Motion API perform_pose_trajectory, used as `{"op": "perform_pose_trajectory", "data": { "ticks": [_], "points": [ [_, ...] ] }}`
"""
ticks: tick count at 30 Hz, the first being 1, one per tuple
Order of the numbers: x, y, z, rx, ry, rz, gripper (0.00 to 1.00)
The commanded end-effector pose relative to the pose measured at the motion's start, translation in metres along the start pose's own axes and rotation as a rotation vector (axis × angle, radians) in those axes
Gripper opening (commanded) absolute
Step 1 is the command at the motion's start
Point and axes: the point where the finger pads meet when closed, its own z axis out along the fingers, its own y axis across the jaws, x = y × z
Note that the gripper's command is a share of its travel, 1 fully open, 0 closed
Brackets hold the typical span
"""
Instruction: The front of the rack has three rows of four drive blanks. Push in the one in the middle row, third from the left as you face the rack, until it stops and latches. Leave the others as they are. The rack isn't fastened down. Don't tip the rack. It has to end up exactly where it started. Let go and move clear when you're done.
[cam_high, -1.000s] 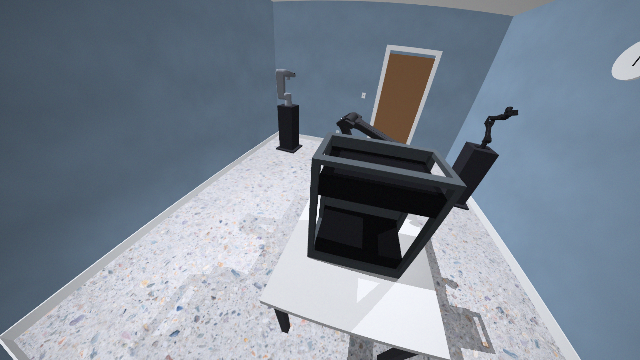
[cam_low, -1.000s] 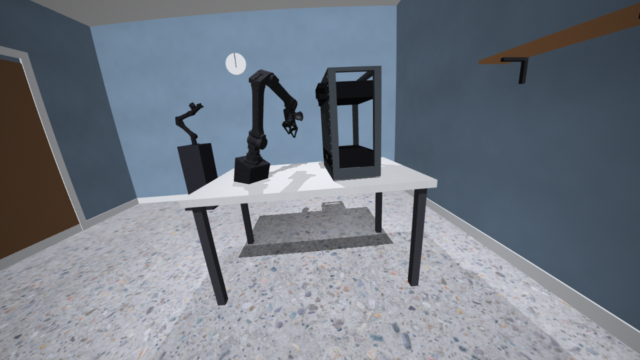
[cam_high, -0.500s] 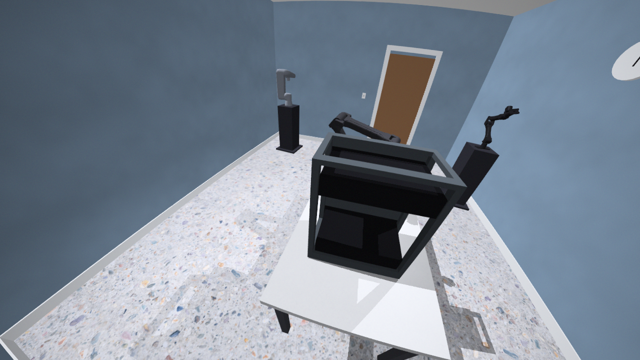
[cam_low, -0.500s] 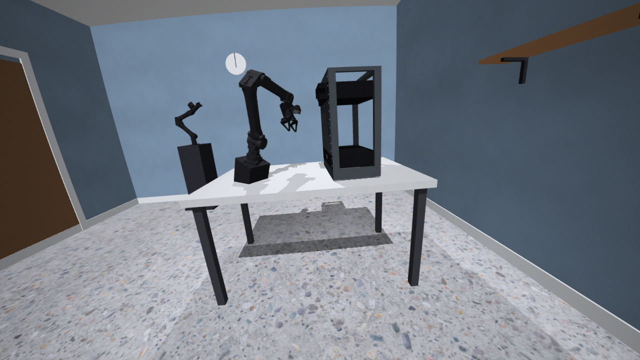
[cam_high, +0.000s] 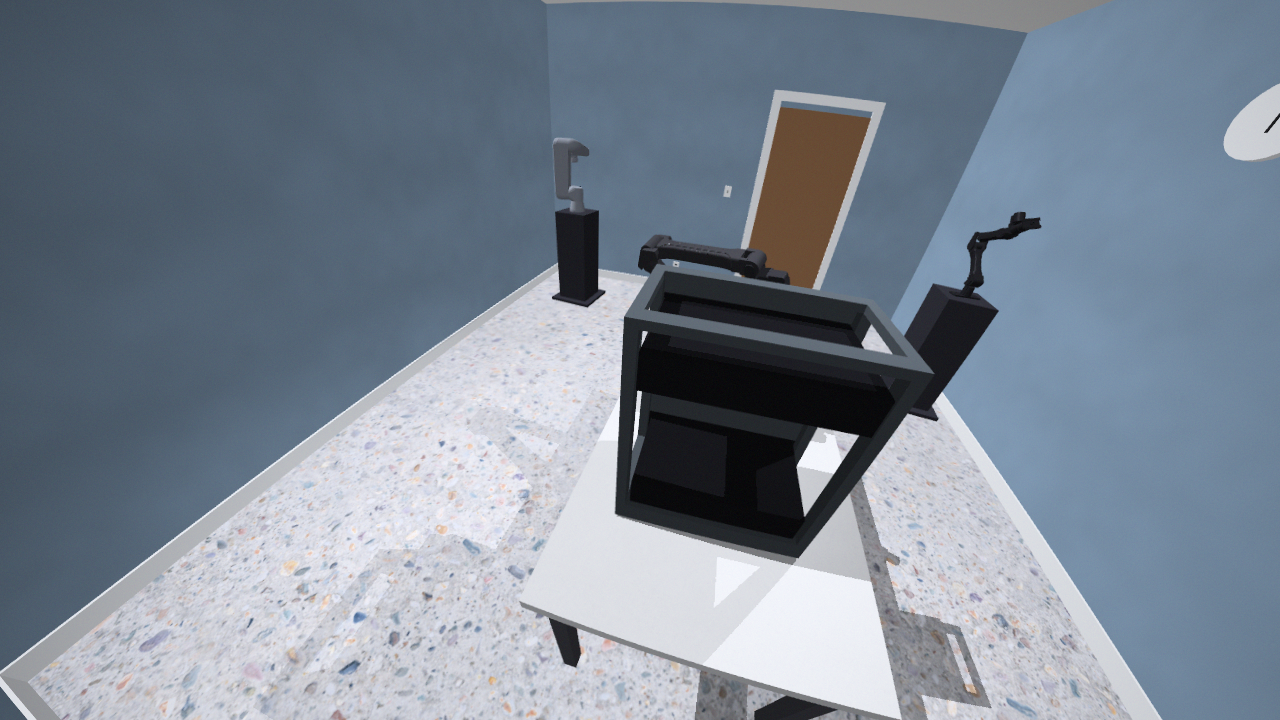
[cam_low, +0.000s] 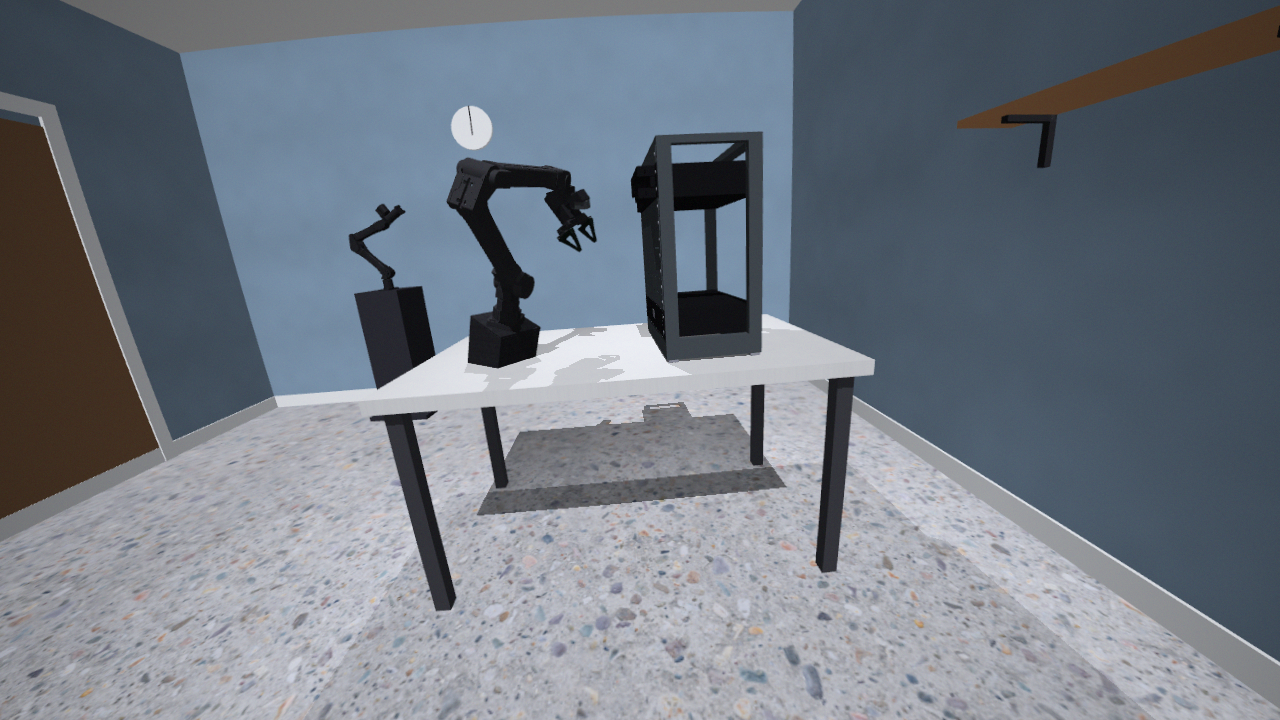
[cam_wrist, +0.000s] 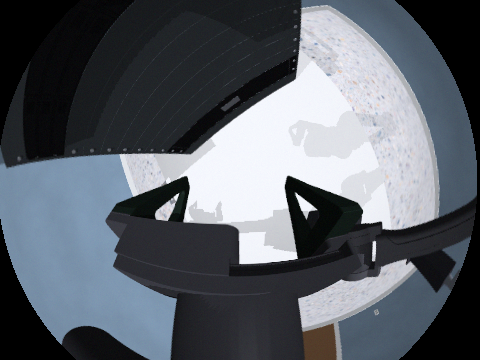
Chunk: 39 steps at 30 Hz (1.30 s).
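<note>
The dark open-frame rack (cam_high: 769, 342) (cam_low: 751, 241) stands upright on the white table (cam_high: 644, 573) (cam_low: 787, 353), its front facing my arm (cam_high: 707, 253) (cam_low: 487, 223). A block of drive blanks (cam_low: 640, 183) juts out near the top of that front. In the wrist view the rack front (cam_wrist: 167, 60) fills the upper left as a dark panel, and I cannot tell the single blanks apart. My gripper (cam_low: 578, 238) (cam_wrist: 237, 181) is open and empty. It hangs in the air short of the rack front, below the blanks, pointing down at the table. In the top view the rack hides it.
My arm's base (cam_low: 501, 340) sits on the table's left part. A second black arm on a black pedestal (cam_low: 393, 331) (cam_high: 948, 331) stands just beyond the table's end. A grey arm on a pedestal (cam_high: 572, 232), a brown door (cam_high: 805, 192) and a wall shelf (cam_low: 1118, 71) are farther off.
</note>
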Motion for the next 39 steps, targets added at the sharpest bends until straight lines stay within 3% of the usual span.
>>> {"op": "perform_pose_trajectory", "data": {
  "ticks": [1, 9, 10, 16, 19, 22, 32, 35, 39],
  "points": [
    [-0.001, 0.003, -0.006, -0.053, -0.005, 0.048, 1.0],
    [-0.049, -0.009, -0.036, -0.304, -0.121, 0.257, 1.0],
    [-0.049, -0.009, -0.036, -0.304, -0.121, 0.257, 1.0],
    [-0.084, -0.018, -0.056, -0.484, -0.204, 0.42, 1.0],
    [-0.09, -0.021, -0.055, -0.492, -0.22, 0.447, 1.0],
    [-0.101, -0.024, -0.064, -0.557, -0.247, 0.502, 1.0],
    [-0.131, -0.031, -0.079, -0.7, -0.32, 0.637, 1.0],
    [-0.134, -0.032, -0.081, -0.713, -0.326, 0.648, 1.0],
    [-0.144, -0.036, -0.087, -0.762, -0.355, 0.691, 1.0]
  ]
}}
